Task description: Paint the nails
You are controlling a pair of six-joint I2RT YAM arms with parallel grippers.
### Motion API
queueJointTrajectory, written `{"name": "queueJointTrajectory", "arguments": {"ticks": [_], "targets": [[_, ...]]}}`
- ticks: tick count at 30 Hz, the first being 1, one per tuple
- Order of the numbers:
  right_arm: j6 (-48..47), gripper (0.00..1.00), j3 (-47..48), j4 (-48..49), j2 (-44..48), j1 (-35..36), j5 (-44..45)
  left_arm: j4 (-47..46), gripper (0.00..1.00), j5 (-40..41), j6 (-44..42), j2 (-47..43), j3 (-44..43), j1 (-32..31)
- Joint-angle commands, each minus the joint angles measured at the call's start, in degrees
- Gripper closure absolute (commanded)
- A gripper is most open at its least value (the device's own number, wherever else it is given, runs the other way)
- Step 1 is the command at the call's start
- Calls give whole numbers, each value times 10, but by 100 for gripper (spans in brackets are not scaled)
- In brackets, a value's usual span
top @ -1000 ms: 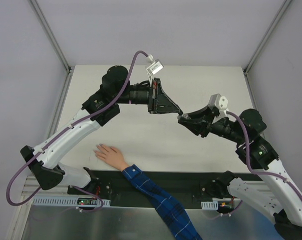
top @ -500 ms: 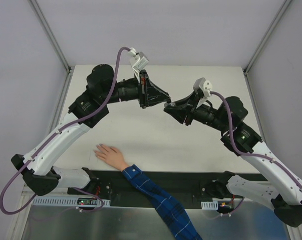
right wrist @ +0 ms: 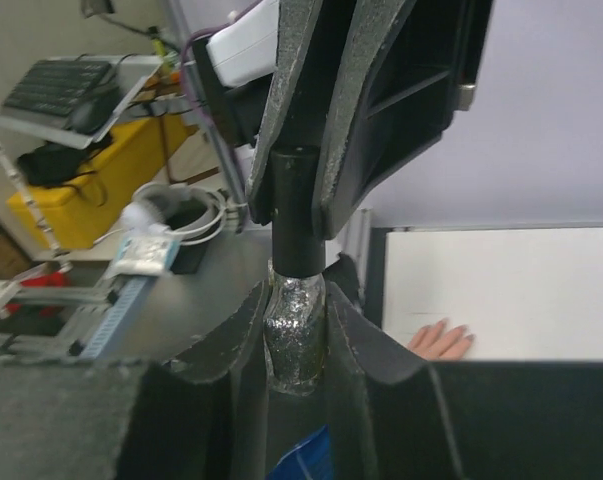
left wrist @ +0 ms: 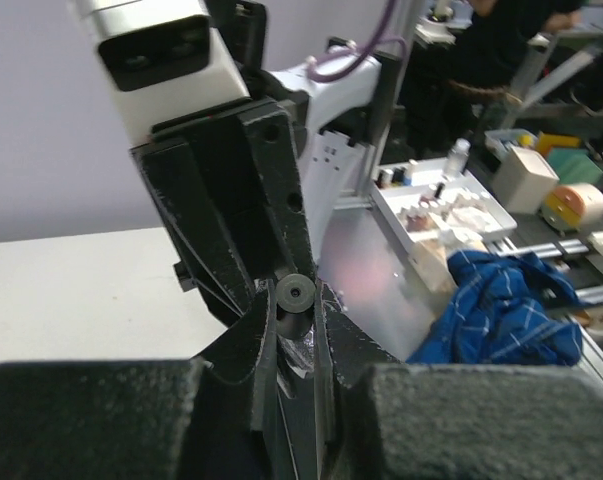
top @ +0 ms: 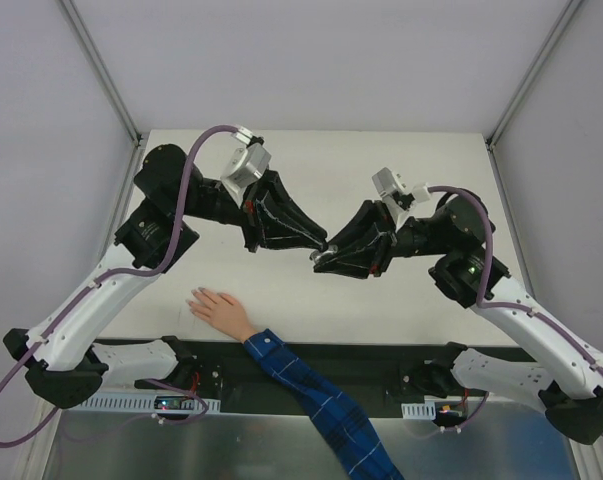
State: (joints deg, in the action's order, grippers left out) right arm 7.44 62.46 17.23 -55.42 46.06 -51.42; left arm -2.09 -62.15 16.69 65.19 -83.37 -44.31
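Above the counter, two arms meet on one small bottle

Over the middle of the pale counter [top: 281,290] both arms have swung higher and nearer the camera than a second ago, when their tips met lower down, closer to the far wall. The meeting point now sits higher and a little left of where it was. The hand [top: 219,306] with spread fingers lies where it lay before, flat on the counter near the front edge, its arm in a blue plaid sleeve [top: 316,400] running off toward the bottom.

The left gripper [top: 319,246] has its jaws closed on the black cap [right wrist: 297,205] of a small dark bottle [right wrist: 295,335], and the right gripper [top: 322,264] has its jaws closed on the shiny body of that same bottle. From above, the bottle itself is partly hidden between the black fingers. The nails [top: 193,298] are too small to make out from above, and in the right wrist view only a few fingertips show past the gripper. Whether cap and bottle have come apart cannot be told.

Count: two arms, two grippers, one bottle, one cap, one hand
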Motion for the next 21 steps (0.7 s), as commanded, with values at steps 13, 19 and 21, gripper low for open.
{"name": "queueJointTrajectory", "arguments": {"ticks": [13,19,21], "targets": [[-108,100,74,-16,1,-16,98,76,34,-71,125,-6,13,135],[-193,100,89,-106,0,-11,178,81,30,71,121,-46,15,145],[-213,100,86,-111,3,-8,245,82,27,148,116,-60,23,141]]}}
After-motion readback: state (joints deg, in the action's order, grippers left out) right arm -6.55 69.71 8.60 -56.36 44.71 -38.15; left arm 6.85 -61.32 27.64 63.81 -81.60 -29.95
